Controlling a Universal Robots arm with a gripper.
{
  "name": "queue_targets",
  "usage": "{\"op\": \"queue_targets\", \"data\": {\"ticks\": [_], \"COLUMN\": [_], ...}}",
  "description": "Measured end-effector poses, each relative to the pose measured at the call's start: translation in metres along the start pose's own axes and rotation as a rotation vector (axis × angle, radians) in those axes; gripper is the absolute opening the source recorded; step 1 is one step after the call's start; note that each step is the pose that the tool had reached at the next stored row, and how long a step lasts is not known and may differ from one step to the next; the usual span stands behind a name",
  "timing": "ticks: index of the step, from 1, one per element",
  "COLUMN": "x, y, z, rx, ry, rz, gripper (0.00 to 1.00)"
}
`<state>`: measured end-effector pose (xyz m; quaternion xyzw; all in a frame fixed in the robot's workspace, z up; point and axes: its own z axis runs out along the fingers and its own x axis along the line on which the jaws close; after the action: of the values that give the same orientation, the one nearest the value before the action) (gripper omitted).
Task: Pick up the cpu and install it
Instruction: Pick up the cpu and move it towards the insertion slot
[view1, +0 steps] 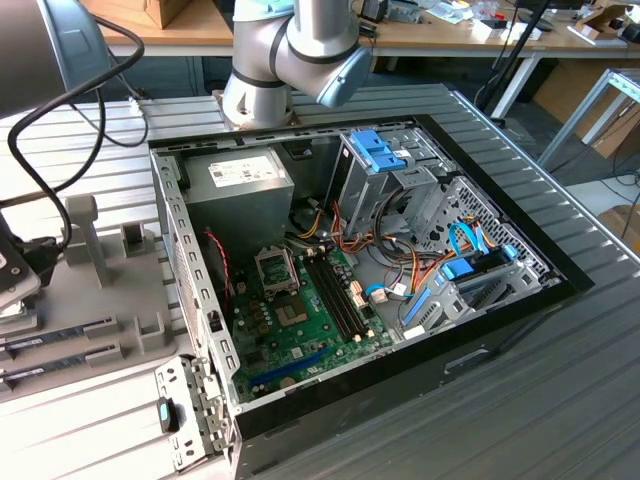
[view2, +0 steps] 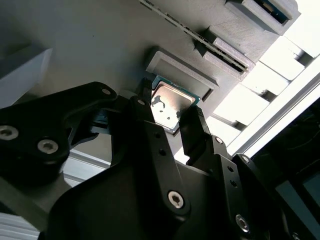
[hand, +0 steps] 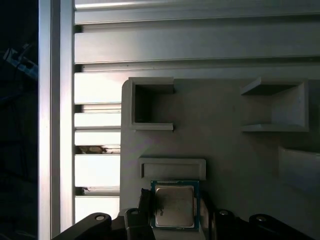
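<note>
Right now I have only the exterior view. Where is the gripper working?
Observer: In both wrist views the gripper is at the cpu.
Operator: Is the cpu already in the socket?
Observer: No. It is on the grey holder, with its metal top up.
Operator: Is anything next to it there?
Observer: Yes, a raised bar of the grey holder runs along one edge of the cpu.
</note>
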<state>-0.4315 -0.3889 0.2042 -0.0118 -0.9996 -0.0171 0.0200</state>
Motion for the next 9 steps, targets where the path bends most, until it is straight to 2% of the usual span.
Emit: {"op": "queue_targets", "data": {"ticks": [9], "x": [0.0002], "y": [0.0002], "z": [-0.0052], "rx": [0.0000], "ry": [0.0001], "rz": [0.000], "gripper": [0.47]}}
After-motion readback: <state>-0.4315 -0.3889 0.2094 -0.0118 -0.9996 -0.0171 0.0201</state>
